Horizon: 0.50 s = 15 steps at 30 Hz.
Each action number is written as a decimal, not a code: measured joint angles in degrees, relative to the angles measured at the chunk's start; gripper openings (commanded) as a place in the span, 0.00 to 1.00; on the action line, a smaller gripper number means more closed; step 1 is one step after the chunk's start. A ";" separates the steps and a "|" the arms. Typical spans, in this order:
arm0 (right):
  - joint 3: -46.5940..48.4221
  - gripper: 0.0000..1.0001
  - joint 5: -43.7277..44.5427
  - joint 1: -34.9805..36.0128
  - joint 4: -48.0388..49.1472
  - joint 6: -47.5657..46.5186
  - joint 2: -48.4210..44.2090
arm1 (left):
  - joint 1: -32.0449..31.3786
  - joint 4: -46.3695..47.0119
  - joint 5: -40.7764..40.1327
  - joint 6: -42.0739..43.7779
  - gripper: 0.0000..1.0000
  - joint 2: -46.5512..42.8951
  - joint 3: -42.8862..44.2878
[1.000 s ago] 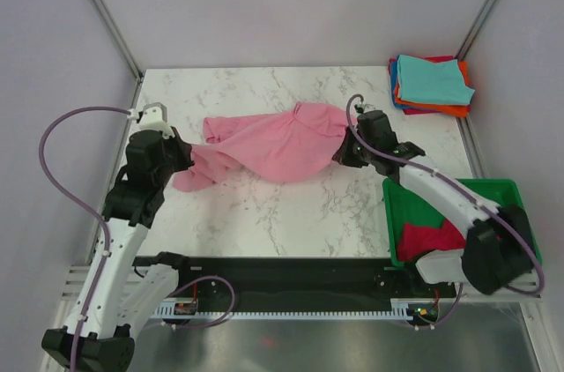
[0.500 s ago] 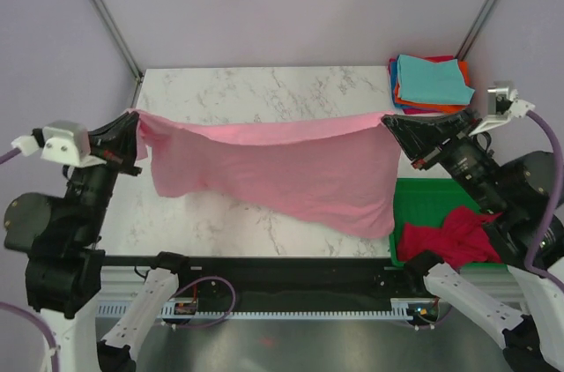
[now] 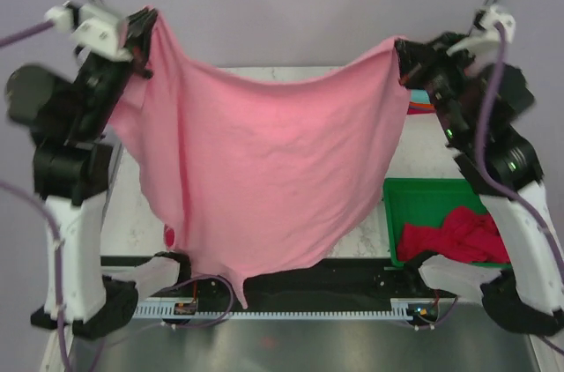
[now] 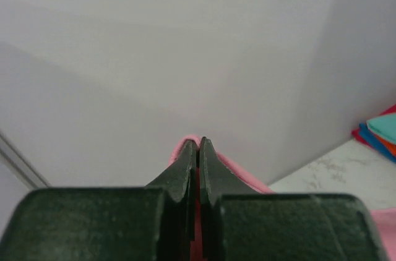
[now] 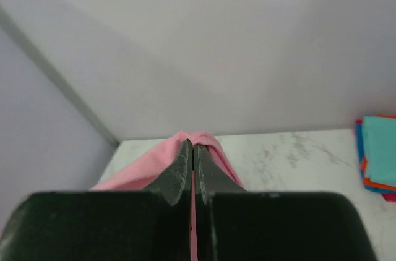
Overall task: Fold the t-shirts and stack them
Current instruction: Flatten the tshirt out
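Top external: the pink t-shirt (image 3: 264,169) hangs in the air, long axis left to right, with the left gripper (image 3: 145,24) and right gripper (image 3: 401,56) each clamped on a top corner. It screens most of the table (image 3: 414,152). Bare marble shows at right, beside the green bin (image 3: 394,204) holding a red shirt (image 3: 449,235). The folded stack (image 5: 377,156) lies far right.

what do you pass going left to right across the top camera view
left gripper → pink t-shirt hanging spread between the two arms → right gripper → green bin with a red t-shirt in it
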 measured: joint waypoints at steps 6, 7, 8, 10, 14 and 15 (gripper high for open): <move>8.72 0.74 4.50 -11.72 -3.04 1.44 32.22 | 2.25 1.03 0.17 1.40 0.51 32.06 7.34; 9.64 0.88 3.43 -13.09 -4.20 1.33 37.92 | 2.86 1.05 0.17 1.16 0.79 38.01 8.28; 10.84 0.98 2.82 -14.05 -5.40 1.01 42.73 | 3.56 0.57 0.02 0.33 0.87 44.17 9.05; 13.57 0.98 0.98 -15.47 -8.90 0.44 53.11 | 4.68 -0.74 -0.35 -2.27 1.00 54.51 10.54; 14.56 0.98 -1.73 -15.58 -15.08 -0.55 60.24 | 6.16 -5.40 -2.38 -7.50 1.00 68.59 12.46; 14.58 0.98 -2.14 -15.39 -15.65 -0.79 59.91 | 6.34 -6.47 -3.17 -8.24 0.99 69.75 12.52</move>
